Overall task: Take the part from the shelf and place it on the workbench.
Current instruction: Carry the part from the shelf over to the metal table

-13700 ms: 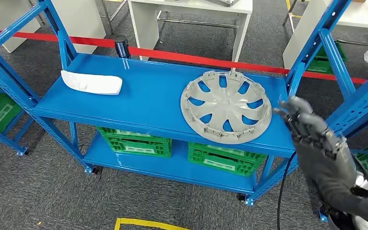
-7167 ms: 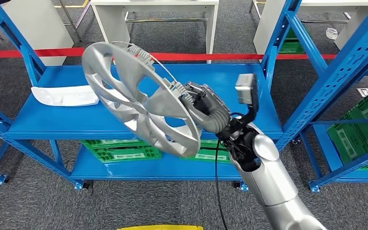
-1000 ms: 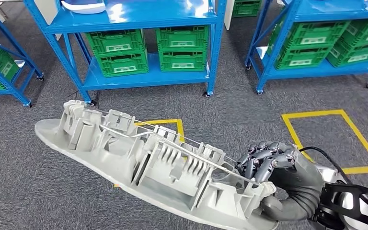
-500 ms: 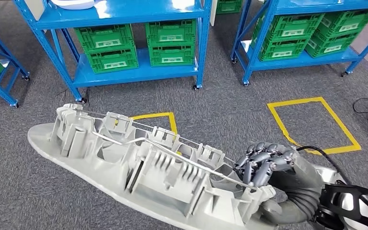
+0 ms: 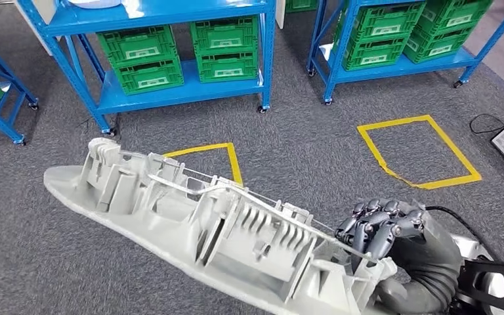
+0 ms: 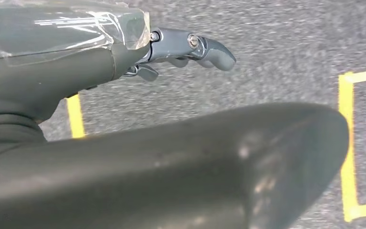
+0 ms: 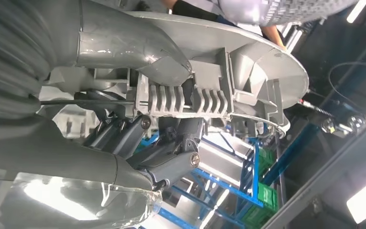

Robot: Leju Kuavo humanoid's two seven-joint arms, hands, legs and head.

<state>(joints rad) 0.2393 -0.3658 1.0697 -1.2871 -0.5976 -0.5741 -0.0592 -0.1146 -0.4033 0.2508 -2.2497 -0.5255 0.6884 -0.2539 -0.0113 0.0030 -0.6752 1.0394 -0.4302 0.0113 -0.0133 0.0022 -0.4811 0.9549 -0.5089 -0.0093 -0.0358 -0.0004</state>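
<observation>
Right hand (image 5: 394, 239) is grasping the part (image 5: 197, 226), a grey plastic wheel cover, by its rim: dark fingers (image 5: 374, 226) are curling over the edge while the thumb is pressing from the other side. Seen edge-on in the head view, the part is hanging in the air above the grey carpet floor (image 5: 302, 157), its ribbed back side with clips and a wire ring facing up. The right wrist view is showing the same grasp at close range, with the fingers (image 7: 171, 143) hooked around the ribbed clips of the part (image 7: 248, 67). Left hand (image 6: 181, 50) is hanging free over the carpet, fingers loosely extended and grasping nothing. Blue shelves (image 5: 170, 98) carrying green crates (image 5: 226, 56) are standing beyond yellow tape squares (image 5: 420, 151) on the floor.
</observation>
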